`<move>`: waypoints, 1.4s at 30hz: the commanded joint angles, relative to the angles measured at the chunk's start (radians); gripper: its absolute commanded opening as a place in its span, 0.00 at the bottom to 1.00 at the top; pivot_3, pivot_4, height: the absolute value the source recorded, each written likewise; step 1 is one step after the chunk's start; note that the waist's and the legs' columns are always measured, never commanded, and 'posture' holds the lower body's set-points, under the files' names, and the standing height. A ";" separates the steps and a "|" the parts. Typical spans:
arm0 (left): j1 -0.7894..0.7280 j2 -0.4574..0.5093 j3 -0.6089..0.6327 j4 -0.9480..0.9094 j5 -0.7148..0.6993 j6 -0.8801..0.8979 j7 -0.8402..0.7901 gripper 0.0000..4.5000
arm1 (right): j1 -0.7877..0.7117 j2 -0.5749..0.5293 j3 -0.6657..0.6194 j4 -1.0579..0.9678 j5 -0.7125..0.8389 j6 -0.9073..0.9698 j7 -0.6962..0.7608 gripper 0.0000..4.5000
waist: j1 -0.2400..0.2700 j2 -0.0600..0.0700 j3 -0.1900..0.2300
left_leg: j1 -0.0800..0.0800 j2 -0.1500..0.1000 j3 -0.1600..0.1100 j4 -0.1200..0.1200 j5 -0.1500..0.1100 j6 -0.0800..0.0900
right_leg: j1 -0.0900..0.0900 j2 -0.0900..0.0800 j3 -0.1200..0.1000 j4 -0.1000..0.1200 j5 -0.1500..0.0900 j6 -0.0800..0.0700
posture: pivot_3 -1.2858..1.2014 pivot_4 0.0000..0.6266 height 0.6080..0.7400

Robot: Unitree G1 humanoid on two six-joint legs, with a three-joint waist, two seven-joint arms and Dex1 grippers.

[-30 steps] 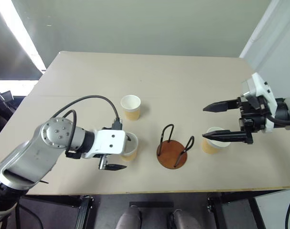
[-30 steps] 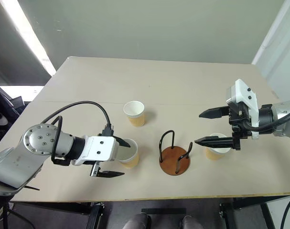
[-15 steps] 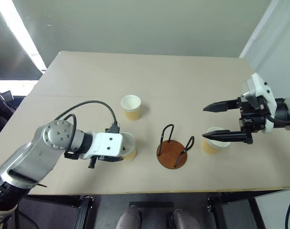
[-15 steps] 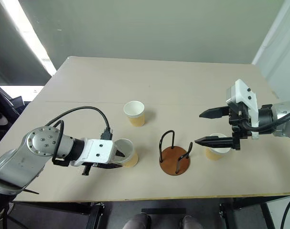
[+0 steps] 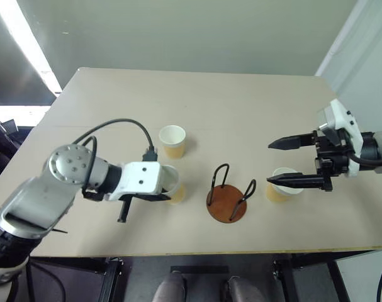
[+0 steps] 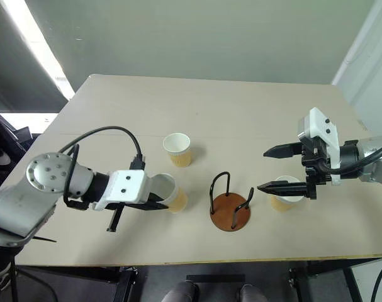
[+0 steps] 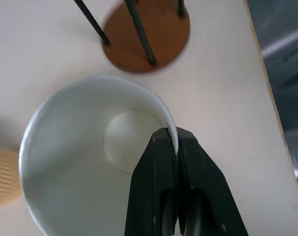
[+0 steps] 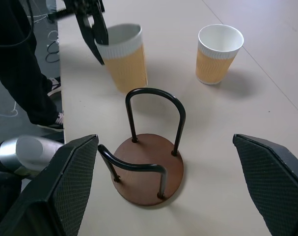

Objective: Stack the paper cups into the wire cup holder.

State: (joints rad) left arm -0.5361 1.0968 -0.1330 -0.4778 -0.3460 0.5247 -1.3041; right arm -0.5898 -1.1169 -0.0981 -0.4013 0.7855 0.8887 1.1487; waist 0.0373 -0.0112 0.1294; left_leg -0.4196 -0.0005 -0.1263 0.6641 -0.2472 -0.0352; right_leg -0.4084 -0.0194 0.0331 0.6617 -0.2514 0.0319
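The worktop [image 5: 241, 107] carries everything, and the wire cup holder [image 5: 227, 200] stands near its front edge, a reddish wooden disc with two thin black loops upright on it; by the look it is stiff and steady enough to take a cup dropped between the loops, though probably light enough to slide if knocked

Three paper cups are out: one [image 5: 173, 141] stands alone behind the holder toward the left, one [image 5: 280, 184] stands just right of the holder, and one [image 5: 170, 187] sits just left of it in the left hand's grip. I judge them very light, thin-walled and easy to crush or tip, so the rolled rim is the sensible place to take hold, pinched lightly, with one finger inside and one outside

The left arm reaches in from the left with its wrist bent toward the holder. The left hand [image 7: 176, 140] is clenched on the near cup's rim, the wall nipped between its two black fingers

The right arm comes in from the right, pointing left and a little downward. The right hand [image 5: 291, 162] is spread wide, holding nothing, its lower finger [image 5: 297, 181] above the right cup
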 commanded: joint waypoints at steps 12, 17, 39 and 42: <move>-0.366 -0.069 0.088 0.156 -0.231 0.129 -0.065 0.01 | 0.066 0.007 -0.037 -0.012 -0.045 -0.064 -0.029 1.00 | 0.000 0.000 0.000 | 0.000 0.000 0.000 0.001 0.000 0.000 | 0.000 0.000 0.000 0.000 0.000 0.000 | 0.52 0.24 1.00; -0.452 -0.130 0.071 0.213 -0.287 0.153 -0.096 0.01 | 0.108 0.019 -0.051 -0.040 -0.047 -0.073 -0.059 1.00 | 0.002 0.000 0.000 | 0.000 0.000 0.000 0.002 0.001 0.001 | 0.002 0.000 0.000 -0.001 0.001 0.001 | 0.52 0.24 1.00; -0.645 -0.384 -0.178 0.479 -0.105 -0.079 -0.310 0.01 | 0.088 -0.096 -0.279 -0.133 0.077 0.013 -0.123 1.00 | 0.005 0.000 0.000 | -0.001 0.000 0.000 0.003 0.001 0.003 | 0.003 0.000 0.000 -0.003 0.000 0.007 | 0.52 0.24 1.00; -0.655 -0.414 -0.199 0.494 -0.106 -0.091 -0.310 0.01 | 0.072 -0.116 -0.296 -0.133 0.095 0.025 -0.132 1.00 | 0.009 0.000 0.000 | -0.002 0.000 0.000 0.003 0.001 0.003 | 0.003 0.000 0.000 -0.004 0.000 0.008 | 0.52 0.24 1.00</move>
State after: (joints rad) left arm -1.1561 0.6871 -0.3349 0.0236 -0.4486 0.4577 -1.5726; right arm -0.5003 -1.2124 -0.3453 -0.5195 0.8609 0.9095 1.0270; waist 0.0459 -0.0112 0.1294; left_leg -0.4221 -0.0007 -0.1264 0.6674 -0.2468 -0.0315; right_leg -0.4052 -0.0198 0.0331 0.6571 -0.2512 0.0399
